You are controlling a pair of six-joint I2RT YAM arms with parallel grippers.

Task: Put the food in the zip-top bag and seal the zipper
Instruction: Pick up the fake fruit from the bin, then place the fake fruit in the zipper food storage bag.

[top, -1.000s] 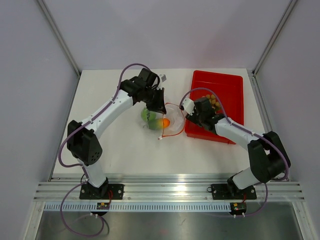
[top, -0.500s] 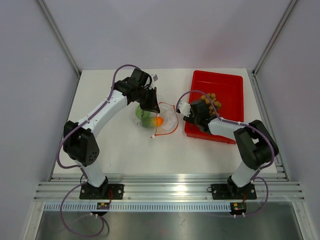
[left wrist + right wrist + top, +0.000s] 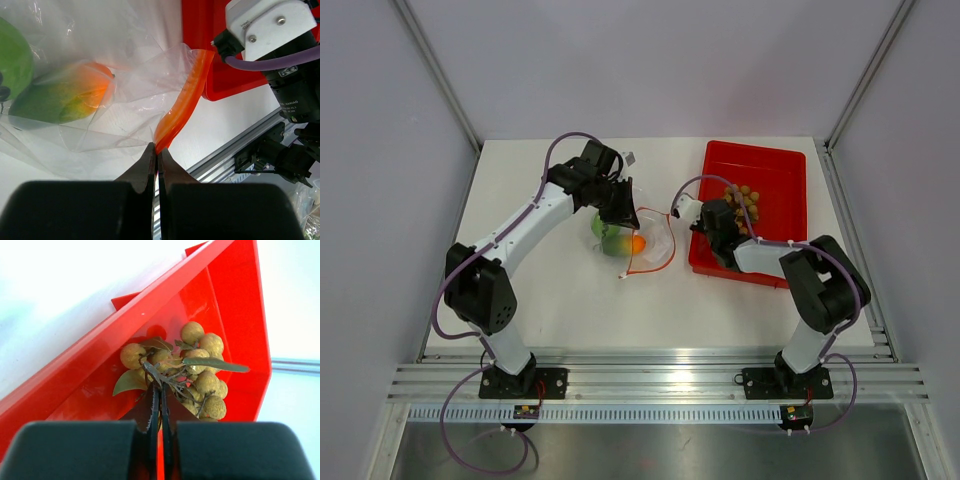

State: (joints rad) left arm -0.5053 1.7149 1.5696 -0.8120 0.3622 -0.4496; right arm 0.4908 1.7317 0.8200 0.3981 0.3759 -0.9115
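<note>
The clear zip-top bag (image 3: 658, 243) lies mid-table with its mouth toward the tray. Inside it are the green-and-orange mango (image 3: 65, 97) and the round green fruit (image 3: 12, 60). My left gripper (image 3: 156, 150) is shut on the orange-red zipper (image 3: 182, 102) and holds that edge of the mouth up. The bunch of tan-brown balls (image 3: 200, 375) lies in the red tray (image 3: 90, 375). My right gripper (image 3: 159, 390) is shut on the bunch's woody stem. From above, the right gripper (image 3: 730, 207) sits just inside the tray's left wall beside the bunch (image 3: 746, 198).
The red tray (image 3: 782, 165) stands at the back right, close to the bag's mouth. The right arm's wrist (image 3: 280, 45) hangs just past the zipper. Metal rails (image 3: 650, 380) run along the near table edge. Grey walls enclose three sides.
My right arm folded in and swung over the tray's left side, and its jaws closed on the bunch's stem. The left gripper shifted slightly left with the bag edge.
</note>
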